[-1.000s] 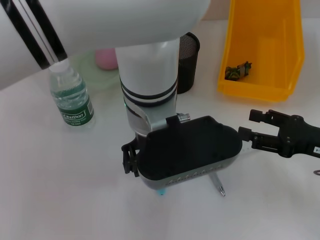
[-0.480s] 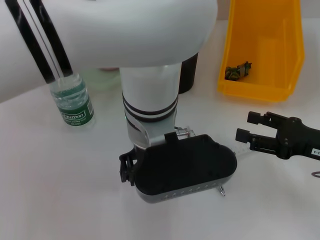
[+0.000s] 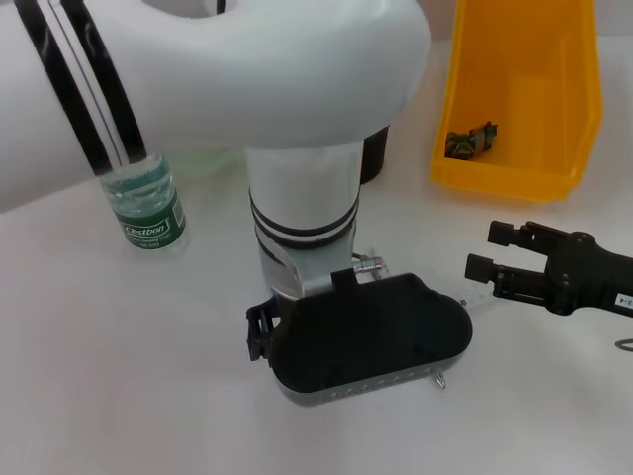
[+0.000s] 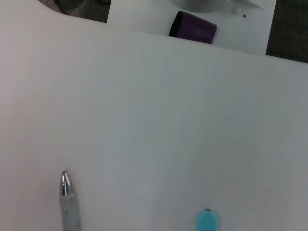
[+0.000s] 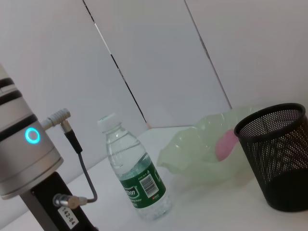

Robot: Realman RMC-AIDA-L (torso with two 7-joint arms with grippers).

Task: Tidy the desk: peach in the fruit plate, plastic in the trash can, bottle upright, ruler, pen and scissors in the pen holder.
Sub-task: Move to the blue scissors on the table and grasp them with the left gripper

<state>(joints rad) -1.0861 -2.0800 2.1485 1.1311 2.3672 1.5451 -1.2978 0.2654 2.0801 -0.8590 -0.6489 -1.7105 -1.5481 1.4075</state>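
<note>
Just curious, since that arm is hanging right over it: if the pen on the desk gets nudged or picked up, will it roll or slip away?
The pen is a slim round barrel lying flat on the smooth white desk, so a nudge would probably roll it. Its metal tip and glossy body look slippery, so a pinch could let it squirt out. It looks stiff and light, so lifting should be easy.

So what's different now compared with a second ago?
The left arm has dropped lower over the pen, hiding the peach and most of the holder behind it. The right gripper shifted slightly toward it. Bottle and yellow bin haven't moved.
</note>
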